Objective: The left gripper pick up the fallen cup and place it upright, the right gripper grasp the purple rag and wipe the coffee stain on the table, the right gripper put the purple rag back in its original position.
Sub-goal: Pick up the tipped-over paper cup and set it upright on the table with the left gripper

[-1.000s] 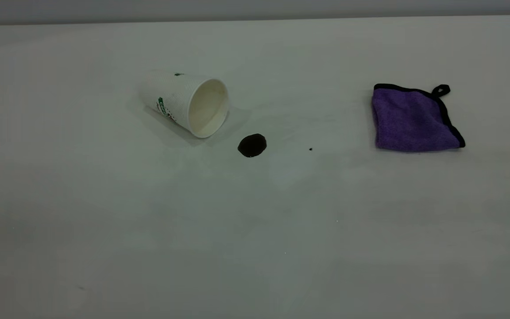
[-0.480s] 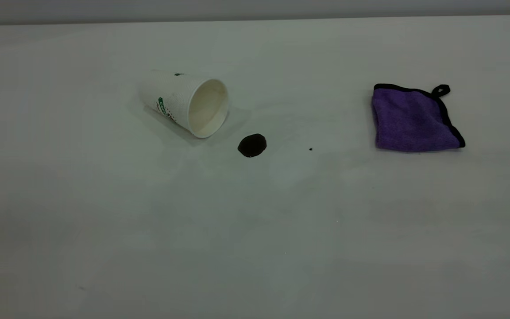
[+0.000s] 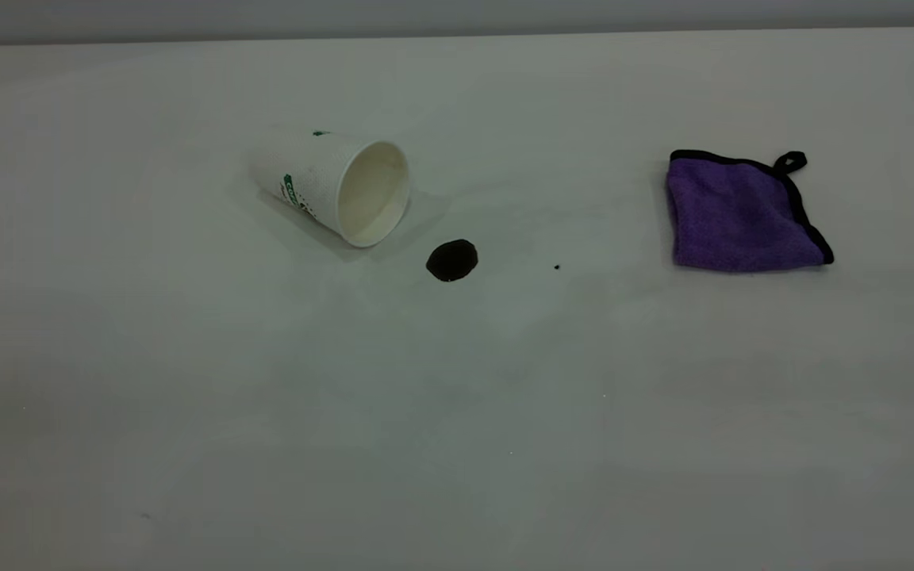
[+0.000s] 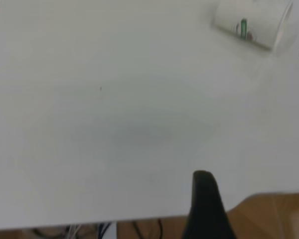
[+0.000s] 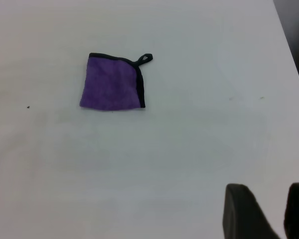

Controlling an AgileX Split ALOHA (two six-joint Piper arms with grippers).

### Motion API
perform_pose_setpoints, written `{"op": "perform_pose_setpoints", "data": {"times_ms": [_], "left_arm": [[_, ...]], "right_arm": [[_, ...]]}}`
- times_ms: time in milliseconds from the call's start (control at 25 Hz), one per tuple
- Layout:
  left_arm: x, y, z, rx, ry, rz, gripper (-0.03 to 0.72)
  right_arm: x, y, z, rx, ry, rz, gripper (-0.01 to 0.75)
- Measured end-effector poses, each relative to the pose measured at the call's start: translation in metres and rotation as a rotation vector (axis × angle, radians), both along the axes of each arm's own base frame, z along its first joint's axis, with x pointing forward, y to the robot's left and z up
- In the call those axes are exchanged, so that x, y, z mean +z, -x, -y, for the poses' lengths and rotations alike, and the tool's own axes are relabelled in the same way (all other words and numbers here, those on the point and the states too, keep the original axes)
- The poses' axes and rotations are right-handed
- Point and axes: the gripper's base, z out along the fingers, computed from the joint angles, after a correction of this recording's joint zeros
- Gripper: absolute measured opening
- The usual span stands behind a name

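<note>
The cup (image 3: 334,186) lies on its side on the table (image 3: 457,412), with its mouth turned toward the coffee stain (image 3: 451,260) just beside it. Well to the right, the purple rag (image 3: 743,214) lies flat and folded. Neither gripper shows in the exterior view. In the left wrist view the cup (image 4: 251,20) is far off, and only one dark finger (image 4: 205,204) of my left gripper shows, over the table's near edge. In the right wrist view my right gripper (image 5: 268,193) hangs far from the rag (image 5: 112,83), its two fingers apart with nothing between them.
A tiny black speck (image 3: 557,267) sits between the stain and the rag. Bare white tabletop spreads all around the three things. The left wrist view shows the table's edge, with brown floor (image 4: 274,214) and cables beyond it.
</note>
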Motion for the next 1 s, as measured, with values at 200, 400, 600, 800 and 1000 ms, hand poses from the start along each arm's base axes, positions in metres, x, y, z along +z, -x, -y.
{"op": "perform_pose_setpoints", "data": {"times_ms": [200, 400, 600, 800, 1000], "left_arm": [[0.025, -0.035, -0.009, 0.06, -0.092, -0.11, 0.569], [0.053, -0.1, -0.013, 0.084, -0.167, -0.186, 0.632], [0.06, -0.177, -0.012, 0.062, -0.186, -0.271, 0.707], [0.047, -0.251, 0.011, -0.031, -0.253, -0.377, 0.707], [0.014, -0.314, 0.072, -0.087, -0.397, -0.443, 0.707]], "right_arm": [[0.0, 0.0, 0.0, 0.0, 0.0, 0.0, 0.24], [0.0, 0.0, 0.0, 0.0, 0.0, 0.0, 0.24], [0.0, 0.0, 0.0, 0.0, 0.0, 0.0, 0.24], [0.0, 0.0, 0.0, 0.0, 0.0, 0.0, 0.24], [0.0, 0.0, 0.0, 0.0, 0.0, 0.0, 0.24]]}}
